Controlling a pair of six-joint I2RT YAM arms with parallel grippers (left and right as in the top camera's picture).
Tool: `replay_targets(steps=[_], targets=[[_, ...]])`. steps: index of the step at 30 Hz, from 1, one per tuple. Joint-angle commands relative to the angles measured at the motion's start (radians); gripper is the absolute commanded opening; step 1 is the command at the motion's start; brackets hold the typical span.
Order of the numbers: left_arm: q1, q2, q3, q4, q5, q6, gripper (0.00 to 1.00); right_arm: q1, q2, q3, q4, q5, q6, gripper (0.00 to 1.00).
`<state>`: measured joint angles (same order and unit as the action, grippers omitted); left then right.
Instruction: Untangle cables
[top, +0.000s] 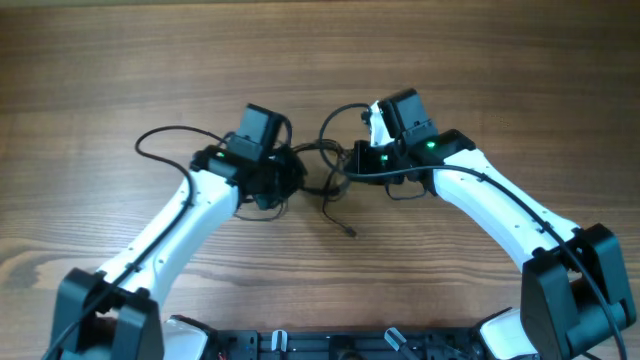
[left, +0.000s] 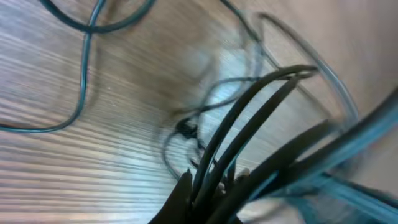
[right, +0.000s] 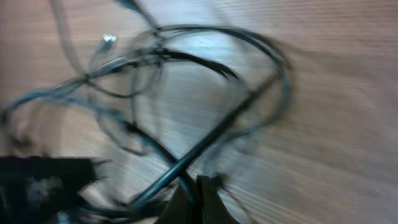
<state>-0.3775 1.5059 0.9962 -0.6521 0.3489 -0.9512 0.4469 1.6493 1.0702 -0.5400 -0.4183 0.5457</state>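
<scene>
- The cables (top: 322, 165) sit bunched at the middle of the table (top: 480, 60), in the gap between the two grippers.
- One thin loop trails off to the left (top: 160, 140). Another arches up behind the knot, and a loose end with a small plug (top: 351, 232) lies just in front.
- The left gripper (top: 285, 178) is clamped on the cables. In its blurred wrist view, black strands (left: 249, 112) fan out from the fingers at the bottom edge.
- The right gripper (top: 352, 162) is pinched on the cables too. Its wrist view shows one strand (right: 205, 140) running straight into the closed tips (right: 194, 198).
- The two grippers are near each other but apart.
</scene>
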Motion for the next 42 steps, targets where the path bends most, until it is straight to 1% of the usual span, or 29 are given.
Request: replay_targets(steps=[1, 2, 3, 4, 5, 6, 9, 12, 13, 14, 15, 17, 18, 20, 21, 22, 23, 24, 27, 29, 31, 33, 36, 39, 42], targets=[[0.2, -0.085, 0.01, -0.023, 0.283, 0.15, 0.04, -0.008, -0.002, 0.001, -0.065, 0.21, 0.063, 0.04], [0.257, -0.097, 0.01, -0.029, 0.36, 0.191, 0.04, -0.008, -0.002, 0.001, -0.068, 0.217, 0.063, 0.04], [0.335, -0.103, 0.01, -0.036, 0.481, 0.251, 0.06, -0.008, -0.002, 0.001, -0.067, 0.217, 0.064, 0.04], [0.4, -0.103, 0.01, -0.043, 0.578, 0.291, 0.09, -0.008, -0.002, 0.001, -0.066, 0.217, 0.064, 0.04], [0.452, -0.103, 0.01, -0.051, 0.649, 0.315, 0.09, -0.008, -0.002, 0.001, -0.068, 0.217, 0.065, 0.04], [0.558, -0.103, 0.01, -0.051, 0.756, 0.32, 0.11, -0.008, -0.002, 0.001, -0.07, 0.217, 0.065, 0.04], [0.644, -0.103, 0.01, -0.048, 0.803, 0.32, 0.11, -0.008, -0.002, 0.001, -0.075, 0.216, 0.063, 0.04], [0.675, -0.103, 0.01, -0.049, 0.806, 0.32, 0.11, -0.008, -0.002, 0.001, -0.078, 0.216, 0.063, 0.04], [0.66, -0.103, 0.01, -0.057, 0.805, 0.351, 0.14, -0.008, -0.002, 0.001, -0.077, 0.212, 0.063, 0.04], [0.634, -0.103, 0.01, -0.074, 0.798, 0.397, 0.21, -0.008, -0.002, 0.001, -0.077, 0.209, 0.063, 0.04], [0.594, -0.103, 0.008, -0.099, 0.757, 0.428, 0.25, -0.008, -0.002, 0.001, -0.077, 0.209, 0.063, 0.04], [0.504, -0.103, 0.002, -0.131, 0.604, 0.427, 0.26, -0.008, -0.002, 0.001, -0.076, 0.209, 0.063, 0.04], [0.427, -0.102, 0.002, -0.145, 0.473, 0.416, 0.27, -0.008, -0.002, 0.001, -0.075, 0.209, 0.063, 0.04], [0.298, -0.101, 0.002, -0.145, 0.306, 0.362, 0.28, -0.008, -0.002, 0.001, -0.075, 0.209, 0.063, 0.04], [0.21, -0.1, 0.002, -0.135, 0.19, 0.29, 0.28, -0.008, -0.002, 0.001, -0.075, 0.209, 0.063, 0.04], [0.149, -0.1, 0.002, -0.121, 0.13, 0.237, 0.28, -0.008, -0.002, 0.001, -0.075, 0.209, 0.063, 0.04], [0.106, -0.098, 0.002, -0.102, 0.103, 0.197, 0.29, -0.008, -0.002, 0.001, -0.076, 0.207, 0.063, 0.04], [0.063, -0.098, 0.002, -0.073, 0.097, 0.157, 0.29, -0.008, -0.002, 0.001, -0.075, 0.2, 0.063, 0.04], [0.004, -0.096, 0.002, -0.05, 0.048, 0.042, 0.28, -0.008, -0.002, 0.001, -0.075, 0.197, 0.063, 0.04], [-0.019, -0.09, 0.001, -0.047, 0.028, -0.014, 0.37, -0.008, -0.002, 0.001, -0.076, 0.197, 0.063, 0.04], [-0.035, -0.071, 0.001, -0.035, 0.028, -0.053, 0.4, -0.008, -0.002, 0.001, -0.075, 0.193, 0.063, 0.04], [-0.049, -0.047, 0.001, -0.003, 0.028, -0.061, 0.4, -0.008, -0.002, 0.001, -0.076, 0.193, 0.063, 0.04], [-0.066, -0.018, 0.001, 0.027, 0.028, -0.105, 0.39, -0.008, -0.002, 0.001, -0.076, 0.193, 0.06, 0.04], [-0.071, 0.022, 0.0, 0.056, 0.043, -0.105, 0.39, -0.008, -0.002, 0.001, -0.075, 0.193, 0.059, 0.04], [-0.071, 0.026, 0.0, 0.103, 0.079, -0.105, 0.38, -0.008, -0.002, 0.001, -0.075, 0.193, 0.059, 0.04]])
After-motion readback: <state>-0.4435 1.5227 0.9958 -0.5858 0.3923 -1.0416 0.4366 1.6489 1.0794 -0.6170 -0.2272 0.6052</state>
